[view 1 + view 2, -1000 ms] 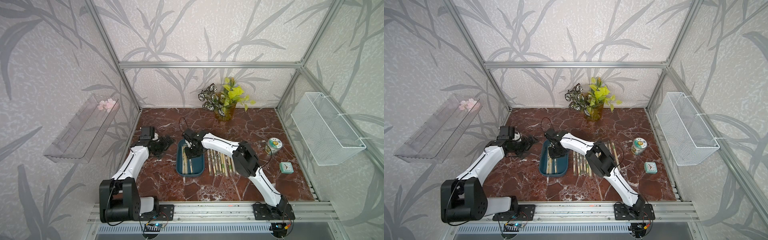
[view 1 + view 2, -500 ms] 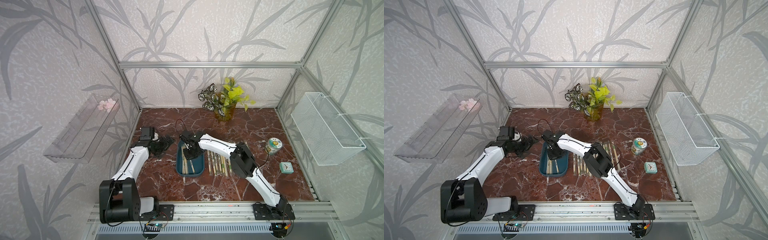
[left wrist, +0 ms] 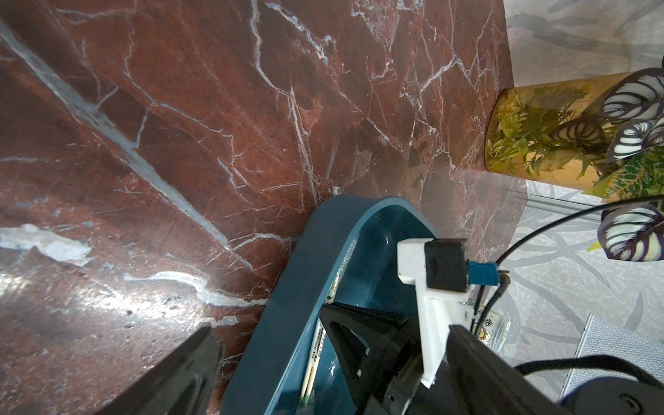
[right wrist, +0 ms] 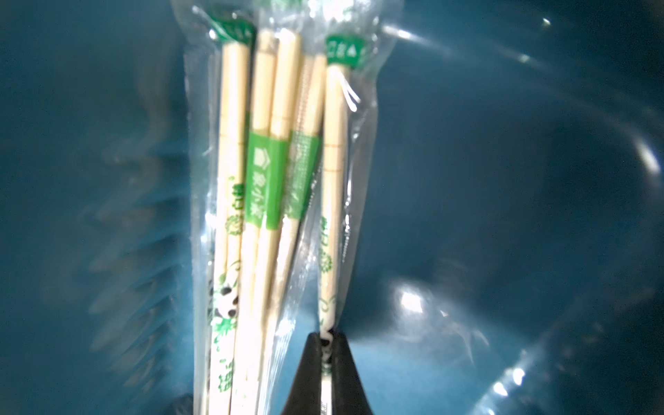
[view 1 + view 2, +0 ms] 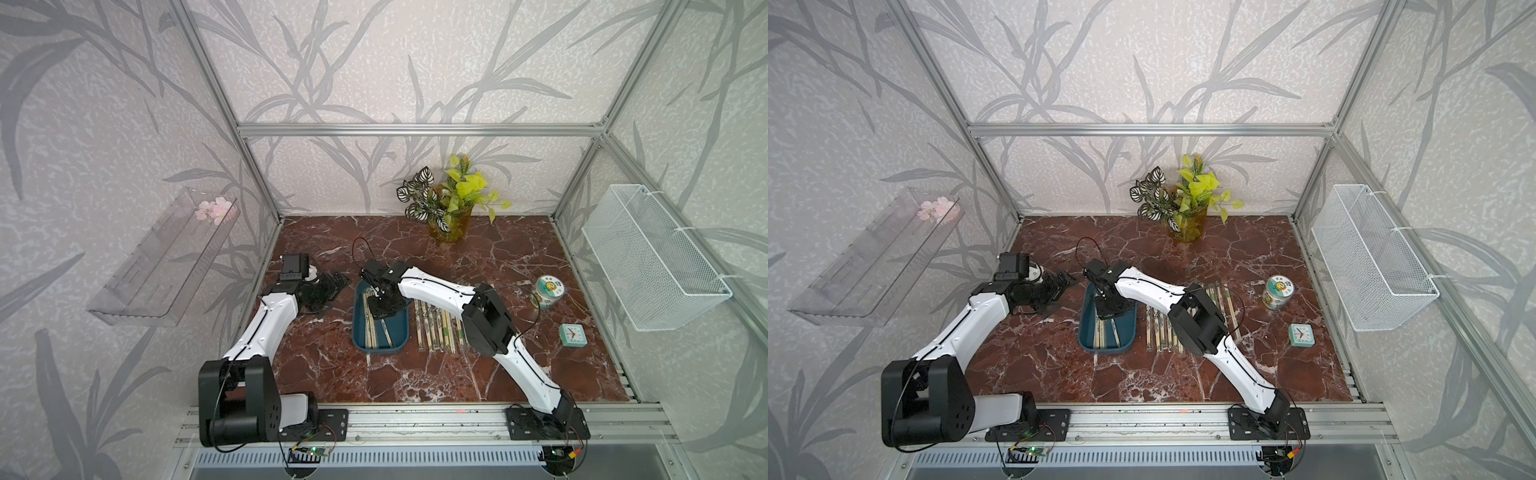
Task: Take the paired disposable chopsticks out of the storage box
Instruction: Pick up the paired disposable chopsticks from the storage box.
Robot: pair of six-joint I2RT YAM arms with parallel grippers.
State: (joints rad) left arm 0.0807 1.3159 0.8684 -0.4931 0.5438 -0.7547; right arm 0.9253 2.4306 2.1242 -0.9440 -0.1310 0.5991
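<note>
The storage box [image 5: 358,332] sits near the middle of the red marble tabletop [image 5: 415,374], its long side running from the near edge toward the far wall. A few paired disposable chopsticks [image 5: 370,328] lie lengthwise inside it, bunched toward its left wall. The right claw [image 4: 325,345] reaches down into the box from the far end, and its tips are pressed together on one wrapped pair [image 4: 332,179] – the rightmost of the bunch, gripped through the clear wrapper near a panda print. In the right wrist view the other pairs lie just beside the gripped one and partly overlap one another, green labels showing. The focus is soft there, so I cannot tell whether the gripped pair is lifted off the box floor. On the tabletop just to the right of the box lies a row of wrapped pairs [image 5: 436,328], roughly parallel to it and partly hidden under the right arm's elbow. The left claw [image 5: 337,284] hangs near the box's far left corner, outside the rim, with its fingers spread wide and nothing between them. Farther right stand a small tin [image 5: 548,291] and a teal clock [image 5: 572,334] – well apart from the box. A potted plant [image 5: 451,208] stands at the back wall.
</note>
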